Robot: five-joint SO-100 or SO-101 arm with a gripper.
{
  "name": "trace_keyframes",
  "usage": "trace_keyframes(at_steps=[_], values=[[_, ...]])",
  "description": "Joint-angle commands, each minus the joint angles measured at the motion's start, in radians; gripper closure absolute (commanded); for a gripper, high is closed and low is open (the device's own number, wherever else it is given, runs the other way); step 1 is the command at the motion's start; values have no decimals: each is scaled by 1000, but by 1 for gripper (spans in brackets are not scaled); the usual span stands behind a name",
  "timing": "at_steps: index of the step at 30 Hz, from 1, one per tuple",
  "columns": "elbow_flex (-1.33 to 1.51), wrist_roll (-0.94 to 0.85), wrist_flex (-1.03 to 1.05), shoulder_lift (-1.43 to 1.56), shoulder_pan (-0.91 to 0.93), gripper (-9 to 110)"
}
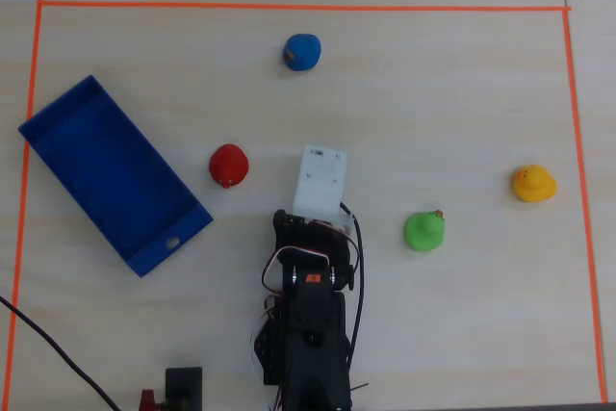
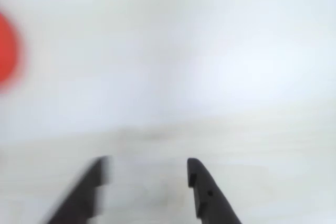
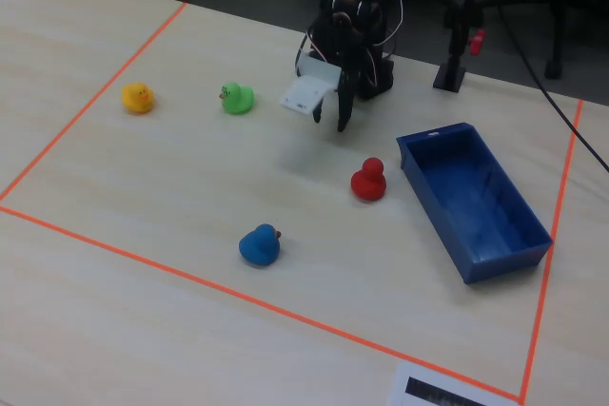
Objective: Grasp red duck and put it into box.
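Four toy ducks are seen on the pale wooden table (image 1: 462,93), and nothing has yet been grasped. The red duck (image 1: 229,166) sits on the table between the arm and the box (image 1: 82,156), just beside the box's long wall but apart from it; the fixed view shows it upright (image 3: 368,181). The gripper (image 3: 331,119) is held above the table near the arm's base, its fingers spread apart with nothing between them, as the wrist view shows (image 2: 147,169). The approach is judged to be the step in hand. In the wrist view the red duck (image 2: 8,48) lies at the left edge, so the gripper must be swung toward it, centred over it and lowered before closing.
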Motion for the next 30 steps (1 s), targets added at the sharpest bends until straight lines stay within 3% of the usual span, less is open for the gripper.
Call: trace_keyframes(at_steps=[1,7,17,30], values=[[-238,64,-87,-400,14,69],[-433,245,-176,-644,-106,74],[-756,416,35,-867,-316,67],[-641,517,-190,-1008,-437,67]])
